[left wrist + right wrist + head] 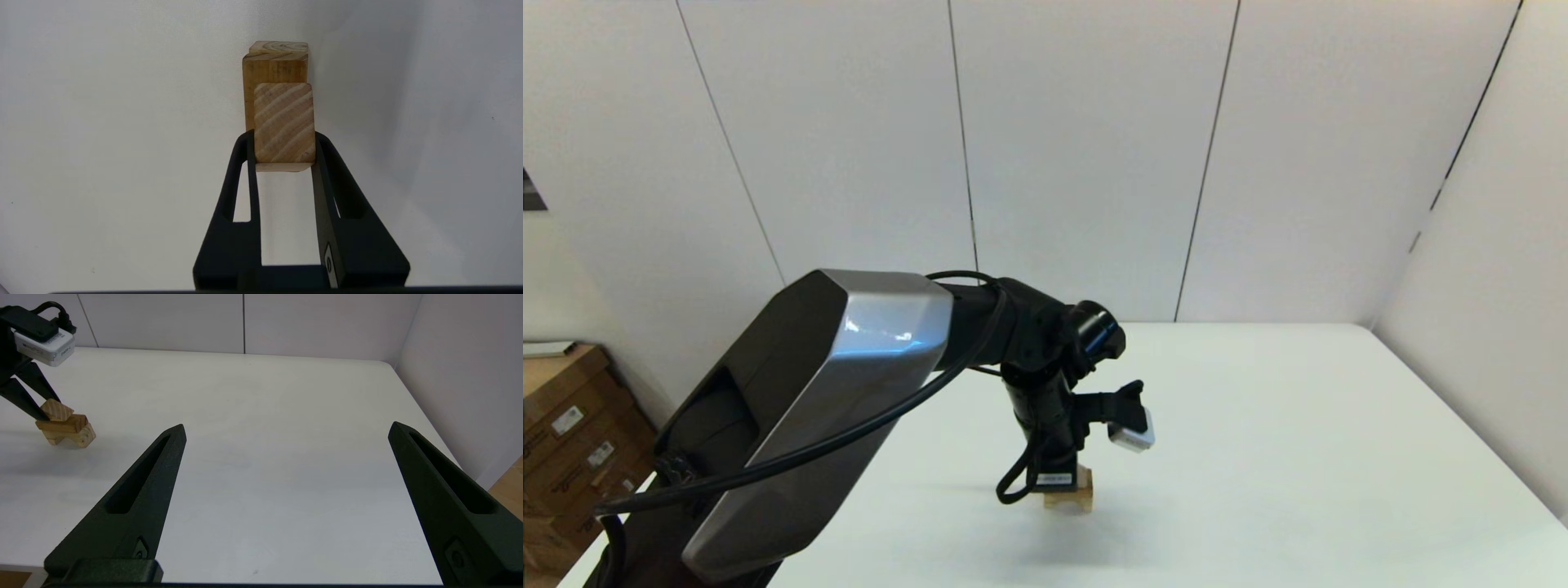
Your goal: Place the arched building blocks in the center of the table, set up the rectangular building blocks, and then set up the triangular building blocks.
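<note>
Low in the centre of the head view, the left pincer (284, 157) pinches the small tan wooden wedge (284, 122) atop the oblong tan brick (61, 424) on the arched block (75, 437); next, I judge, a gentle release, while the right pincer (286, 430) hangs spread over the white counter (265, 416).

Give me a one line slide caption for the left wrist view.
Left gripper holds the triangular block over the rectangular block on the white table.
</note>
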Tool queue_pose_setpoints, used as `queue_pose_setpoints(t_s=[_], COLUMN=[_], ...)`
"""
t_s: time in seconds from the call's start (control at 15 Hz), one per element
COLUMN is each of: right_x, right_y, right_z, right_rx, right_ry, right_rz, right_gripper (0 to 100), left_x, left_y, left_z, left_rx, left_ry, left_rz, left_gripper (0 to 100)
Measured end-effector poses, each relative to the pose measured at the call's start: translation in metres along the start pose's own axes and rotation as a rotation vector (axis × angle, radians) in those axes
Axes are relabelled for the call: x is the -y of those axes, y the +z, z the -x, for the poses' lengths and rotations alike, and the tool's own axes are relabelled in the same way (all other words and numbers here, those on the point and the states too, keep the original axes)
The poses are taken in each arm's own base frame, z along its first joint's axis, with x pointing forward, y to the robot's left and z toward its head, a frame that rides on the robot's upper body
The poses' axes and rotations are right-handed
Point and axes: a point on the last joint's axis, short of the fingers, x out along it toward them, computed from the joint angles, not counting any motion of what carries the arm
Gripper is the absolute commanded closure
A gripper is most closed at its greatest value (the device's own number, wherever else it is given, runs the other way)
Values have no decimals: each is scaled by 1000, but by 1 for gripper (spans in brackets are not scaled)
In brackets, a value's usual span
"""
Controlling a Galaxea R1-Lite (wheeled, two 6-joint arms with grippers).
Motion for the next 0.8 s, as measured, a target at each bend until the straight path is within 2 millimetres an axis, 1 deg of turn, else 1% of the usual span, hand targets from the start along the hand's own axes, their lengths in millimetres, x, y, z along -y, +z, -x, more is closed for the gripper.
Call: queue_pose_setpoints(t_s=[0.07,0.6,0.73,0.8], right_x=[0,0,0,0], right_y=[0,0,0,0], right_z=[0,0,0,0], right_rx=[0,0,0,0], right_ry=[0,0,0,0], right_rz=[0,0,0,0], right_gripper=[0,0,0,0], left_x=[0,1,-2,-6], left_y=[0,2,3,3], left_z=[0,2,12,21], left_rx=[0,7,34,48], left_ry=[0,5,47,92], left_rz=[-1,0,13,34], left_gripper=[0,0,0,0])
